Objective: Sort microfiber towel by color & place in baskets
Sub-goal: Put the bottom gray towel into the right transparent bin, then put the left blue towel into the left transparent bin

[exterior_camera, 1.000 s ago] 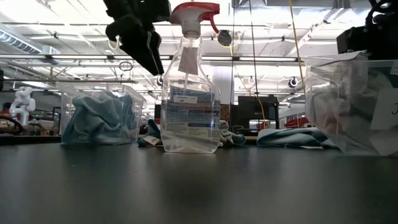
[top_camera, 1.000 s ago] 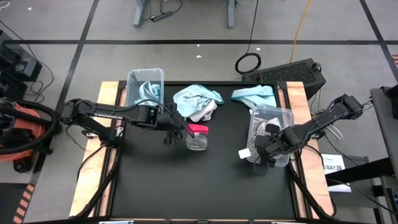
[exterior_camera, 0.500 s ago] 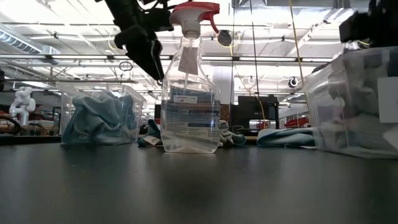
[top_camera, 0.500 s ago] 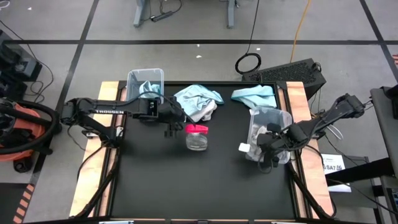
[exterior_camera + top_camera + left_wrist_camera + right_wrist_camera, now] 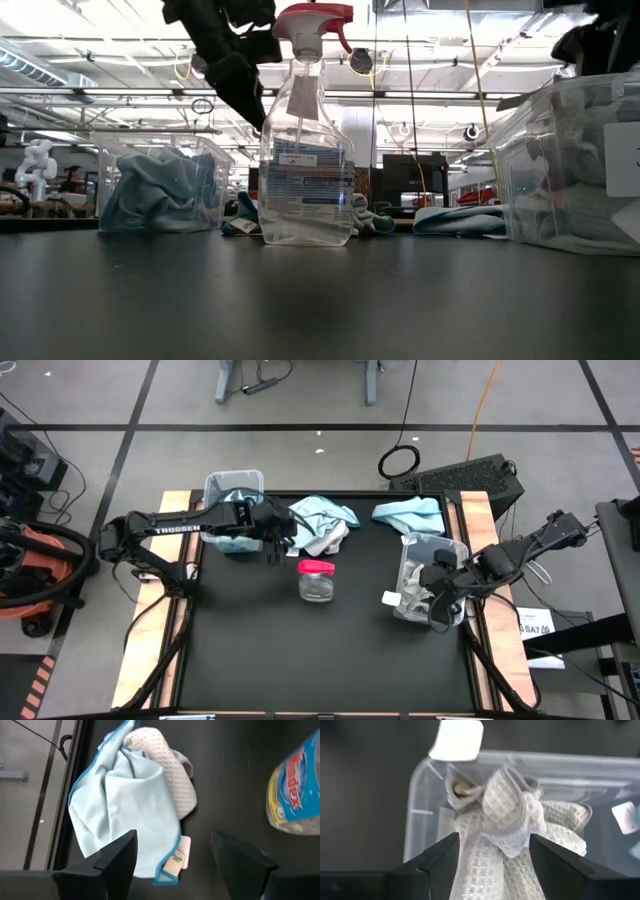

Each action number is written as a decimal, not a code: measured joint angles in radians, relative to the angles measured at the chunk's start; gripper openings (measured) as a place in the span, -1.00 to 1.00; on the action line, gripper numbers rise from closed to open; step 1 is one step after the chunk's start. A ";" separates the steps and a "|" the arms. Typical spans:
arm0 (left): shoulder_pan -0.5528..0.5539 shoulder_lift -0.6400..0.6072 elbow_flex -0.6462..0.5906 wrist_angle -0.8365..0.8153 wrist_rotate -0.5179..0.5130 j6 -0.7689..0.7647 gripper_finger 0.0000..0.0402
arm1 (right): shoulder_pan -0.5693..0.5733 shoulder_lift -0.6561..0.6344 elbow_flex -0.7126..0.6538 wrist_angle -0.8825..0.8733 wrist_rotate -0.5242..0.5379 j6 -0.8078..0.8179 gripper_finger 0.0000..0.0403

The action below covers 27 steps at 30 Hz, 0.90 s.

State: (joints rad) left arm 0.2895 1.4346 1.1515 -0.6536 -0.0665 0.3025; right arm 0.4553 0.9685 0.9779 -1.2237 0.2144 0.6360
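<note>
Left gripper [image 5: 172,852]: fingers spread, holding nothing, poised above the light-blue towel [image 5: 127,795] that lies bunched with a white waffle-weave towel [image 5: 167,767] at the table's far edge, beside the left basket [image 5: 232,488]. Step in hand: approach for pickup. Next move calls for descending and pinching blue cloth only. Right gripper [image 5: 492,852]: fingers parted, empty, over white towels in the right basket [image 5: 420,815]; 1 blue towel [image 5: 408,512] lies near it
</note>
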 joint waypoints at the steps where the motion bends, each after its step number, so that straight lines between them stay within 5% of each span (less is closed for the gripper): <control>1: 0.013 0.002 0.000 0.008 0.017 0.002 0.29 | 0.000 0.000 0.012 0.000 0.000 -0.004 0.15; 22: 0.236 0.321 0.001 0.101 0.157 0.028 0.27 | 0.027 0.000 0.093 0.007 0.001 -0.016 0.16; 27: 0.247 0.332 0.001 0.084 0.197 0.046 0.01 | 0.027 0.000 0.093 0.007 0.023 -0.018 0.16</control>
State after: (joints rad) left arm 0.5369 1.7668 1.1526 -0.5693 0.1307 0.3483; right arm 0.4820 0.9688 1.0706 -1.2169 0.2377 0.6176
